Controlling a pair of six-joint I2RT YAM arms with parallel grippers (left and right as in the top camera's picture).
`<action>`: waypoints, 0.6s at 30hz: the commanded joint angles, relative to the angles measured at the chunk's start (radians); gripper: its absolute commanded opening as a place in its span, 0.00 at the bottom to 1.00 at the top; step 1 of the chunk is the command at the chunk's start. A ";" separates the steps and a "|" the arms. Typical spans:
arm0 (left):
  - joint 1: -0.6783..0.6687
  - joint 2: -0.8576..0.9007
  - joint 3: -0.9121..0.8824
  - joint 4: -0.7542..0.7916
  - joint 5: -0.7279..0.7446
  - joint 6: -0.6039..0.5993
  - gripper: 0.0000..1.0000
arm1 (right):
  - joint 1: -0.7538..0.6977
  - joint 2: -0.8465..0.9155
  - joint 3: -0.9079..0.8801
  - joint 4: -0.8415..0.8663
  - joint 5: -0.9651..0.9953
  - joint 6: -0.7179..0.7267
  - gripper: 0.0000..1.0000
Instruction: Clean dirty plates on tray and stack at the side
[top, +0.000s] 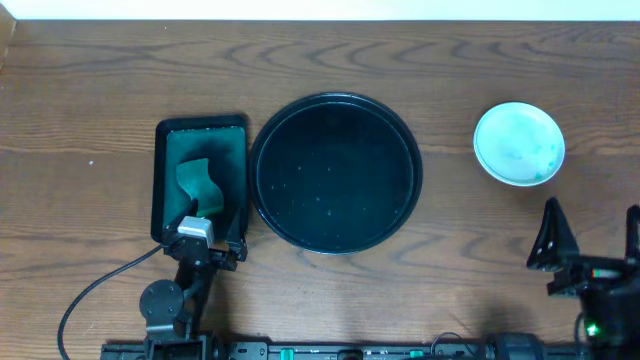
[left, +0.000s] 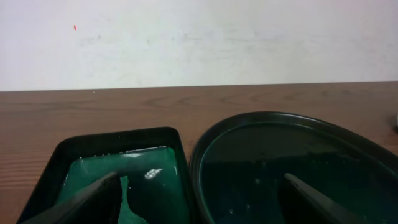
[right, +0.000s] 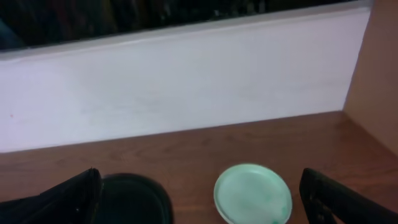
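Off to the right of the round black tray (top: 335, 175), well apart from it on the wooden table (top: 80, 80), sits your pale-aqua plate (top: 518, 143) — that's the stacking spot, far enough from the rim that you have room to set things down. From above only one round outline shows; whether more plates lie beneath it, you can't tell. Its face runs white to aqua with faint teal-green smudging across it, so judge for yourself whether that counts as clean.

The black tray itself is glossy and carries no plates, only a few specks of light.

Hard against the tray's left rim lies the dark green rectangular tray (top: 161, 185). The green sponge (top: 198, 185) sits in what looks like a wet film — likely parked close so a wipe is a short reach.

Your left gripper (left: 202, 183) hangs over the near end of the sponge tray, jaws spread wide and holding nothing. Your right gripper (top: 592, 210) hovers right of the black tray, on the near side of the plate, jaws at full spread and empty too.
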 joint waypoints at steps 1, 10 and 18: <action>-0.003 -0.006 -0.015 -0.041 -0.001 0.014 0.80 | -0.004 -0.100 -0.157 0.086 -0.010 0.077 0.99; -0.003 -0.006 -0.015 -0.041 -0.001 0.014 0.80 | -0.004 -0.303 -0.673 0.620 -0.150 0.055 0.99; -0.003 -0.006 -0.015 -0.041 -0.001 0.014 0.80 | -0.002 -0.360 -0.892 0.724 -0.204 -0.032 0.99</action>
